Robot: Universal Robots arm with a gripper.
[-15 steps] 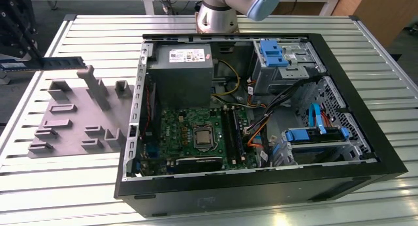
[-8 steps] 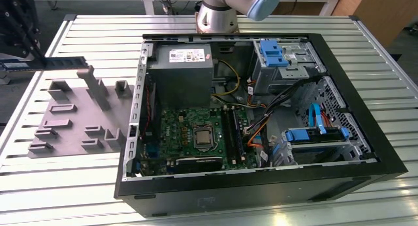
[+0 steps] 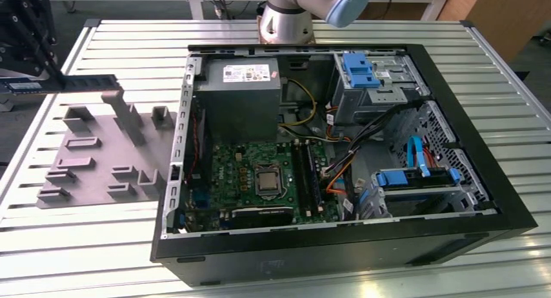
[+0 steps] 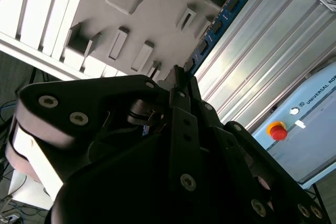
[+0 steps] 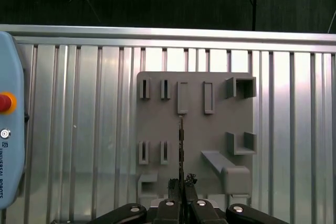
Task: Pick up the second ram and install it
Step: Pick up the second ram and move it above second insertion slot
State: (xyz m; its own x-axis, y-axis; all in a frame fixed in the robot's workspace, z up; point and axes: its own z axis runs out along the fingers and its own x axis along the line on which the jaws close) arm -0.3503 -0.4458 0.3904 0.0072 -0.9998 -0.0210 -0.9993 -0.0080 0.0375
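Observation:
The second ram (image 3: 86, 82) is a thin stick held level in the air above the grey slotted fixture plate (image 3: 95, 140), at the exterior view's left. My gripper (image 3: 39, 77) is shut on it near its middle. In the first wrist view the ram (image 5: 181, 142) appears edge-on, running out from the fingertips (image 5: 174, 186) over the fixture plate (image 5: 215, 129). In the second wrist view its blue board with black chips (image 4: 218, 22) reaches away past the gripper body. The green motherboard (image 3: 250, 159) lies inside the open computer case (image 3: 482, 214), with dark memory slots (image 3: 308, 175) beside the processor socket.
The case stands on a ribbed metal table (image 3: 508, 104), with a grey power supply (image 3: 237, 101), blue drive brackets (image 3: 360, 71) and loose cables (image 3: 340, 172) inside. Upright blocks (image 3: 129, 117) rise from the fixture plate. The arm's base (image 3: 288, 17) is behind the case.

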